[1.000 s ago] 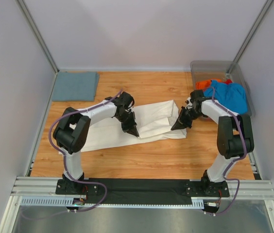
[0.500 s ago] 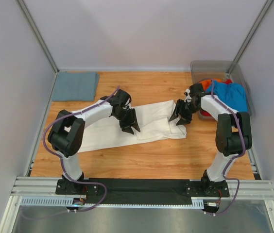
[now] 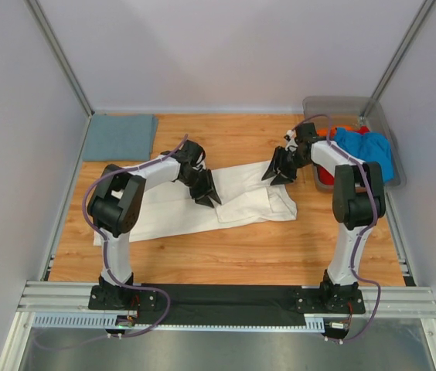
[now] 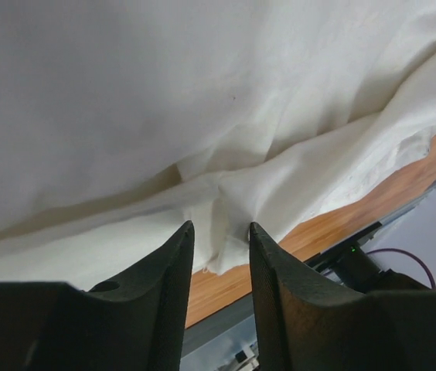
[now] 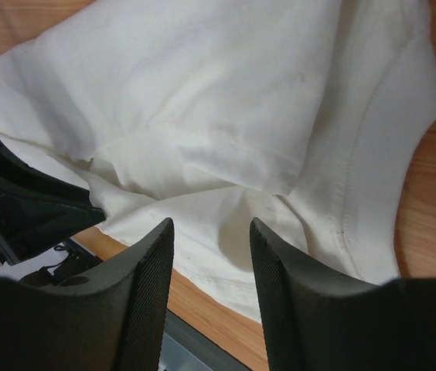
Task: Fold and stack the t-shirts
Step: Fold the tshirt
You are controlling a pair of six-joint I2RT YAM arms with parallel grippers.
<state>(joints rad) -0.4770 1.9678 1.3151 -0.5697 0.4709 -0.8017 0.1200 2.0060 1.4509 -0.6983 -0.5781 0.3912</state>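
A large cream-white t-shirt lies flat in a long band across the middle of the table, its near part folded over. My left gripper hovers over its middle, jaws open, with creased cream cloth showing beyond the tips. My right gripper is over the shirt's right end, open above the cream cloth with nothing between the fingers. A grey-blue t-shirt lies folded at the far left. A bright blue t-shirt and an orange-red one are heaped in the bin.
The clear grey plastic bin stands at the far right corner against the wall. White walls close in three sides. Bare wooden tabletop stretches between the shirt and the black base rail.
Both grippers went from shut to open and let go of the cream shirt. Both arms then drew back toward the far side, the right one also to the left.
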